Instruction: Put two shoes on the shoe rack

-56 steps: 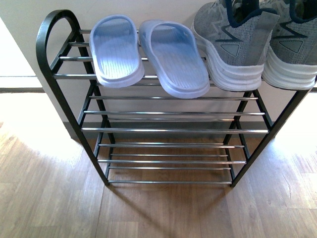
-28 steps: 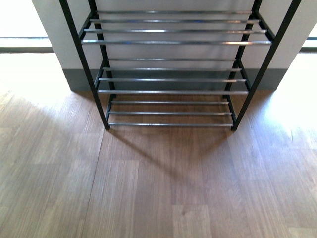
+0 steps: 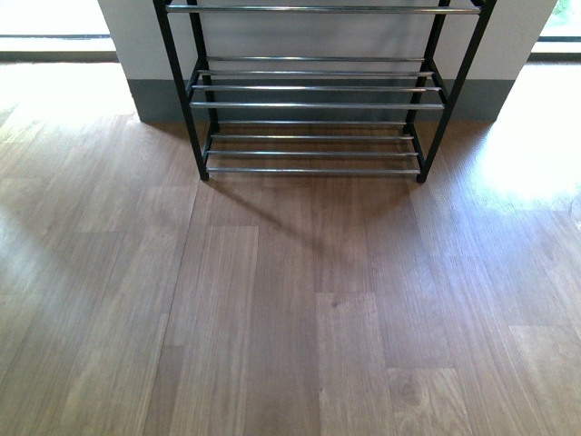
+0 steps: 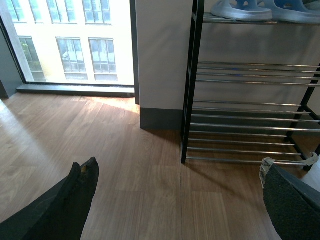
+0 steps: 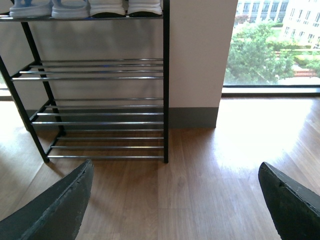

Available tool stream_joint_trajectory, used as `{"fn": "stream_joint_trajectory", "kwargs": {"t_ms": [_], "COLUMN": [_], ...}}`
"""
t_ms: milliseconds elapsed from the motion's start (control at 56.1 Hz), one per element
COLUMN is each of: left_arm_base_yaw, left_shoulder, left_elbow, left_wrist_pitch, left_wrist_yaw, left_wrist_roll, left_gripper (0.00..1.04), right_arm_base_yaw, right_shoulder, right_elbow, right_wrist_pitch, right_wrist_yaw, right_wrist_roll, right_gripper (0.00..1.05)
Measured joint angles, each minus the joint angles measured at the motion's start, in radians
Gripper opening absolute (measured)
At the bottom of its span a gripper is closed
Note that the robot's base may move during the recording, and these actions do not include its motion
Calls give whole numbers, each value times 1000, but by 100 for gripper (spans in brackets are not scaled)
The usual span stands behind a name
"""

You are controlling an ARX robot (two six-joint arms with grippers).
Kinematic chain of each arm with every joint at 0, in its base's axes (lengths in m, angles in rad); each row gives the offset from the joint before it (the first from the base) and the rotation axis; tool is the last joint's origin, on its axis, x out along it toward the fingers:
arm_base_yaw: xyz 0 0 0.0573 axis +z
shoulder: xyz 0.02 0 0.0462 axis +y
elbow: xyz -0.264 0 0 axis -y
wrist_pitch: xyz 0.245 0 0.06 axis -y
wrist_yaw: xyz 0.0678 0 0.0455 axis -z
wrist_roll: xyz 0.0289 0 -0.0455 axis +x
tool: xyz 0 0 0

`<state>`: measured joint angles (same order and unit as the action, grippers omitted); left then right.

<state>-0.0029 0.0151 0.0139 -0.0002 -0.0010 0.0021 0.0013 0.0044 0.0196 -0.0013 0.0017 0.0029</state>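
The shoe rack (image 3: 313, 104), black frame with silver rods, stands against the wall; only its lower shelves show in the front view. On its top shelf sit the pale blue slides (image 4: 260, 9) and, in the right wrist view, the slides (image 5: 50, 7) beside the white-soled sneakers (image 5: 125, 6). My left gripper (image 4: 180, 172) hangs open over bare wood floor in front of the rack, nothing between its fingers. My right gripper (image 5: 175, 175) is open too, empty, off the rack's right front leg (image 5: 165, 100). Neither arm shows in the front view.
Wood plank floor (image 3: 290, 309) spreads in front of the rack. A pale wall with a grey skirting (image 3: 154, 100) stands behind it. Floor-length windows flank the wall, one by the left arm (image 4: 65, 45), one by the right (image 5: 270, 45).
The front view has pulled back and tilted down: the top shelf with the shoes has left the frame, and more floor shows in front of the rack.
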Motion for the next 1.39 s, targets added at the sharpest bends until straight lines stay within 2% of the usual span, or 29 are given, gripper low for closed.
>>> {"fn": "stream_joint_trajectory", "kwargs": {"t_ms": [1391], "left_arm_base_yaw": [1], "left_shoulder": [0], "left_elbow": [0], "left_wrist_pitch": [0], "left_wrist_yaw": [-2], "left_wrist_roll": [0], "left_gripper": [95], "right_arm_base_yaw": [0], "right_shoulder": [-1], "right_elbow": [0], "right_wrist_pitch": [0], "right_wrist_yaw": [-3], "right_wrist_roll": [0], "right_gripper": [96]}}
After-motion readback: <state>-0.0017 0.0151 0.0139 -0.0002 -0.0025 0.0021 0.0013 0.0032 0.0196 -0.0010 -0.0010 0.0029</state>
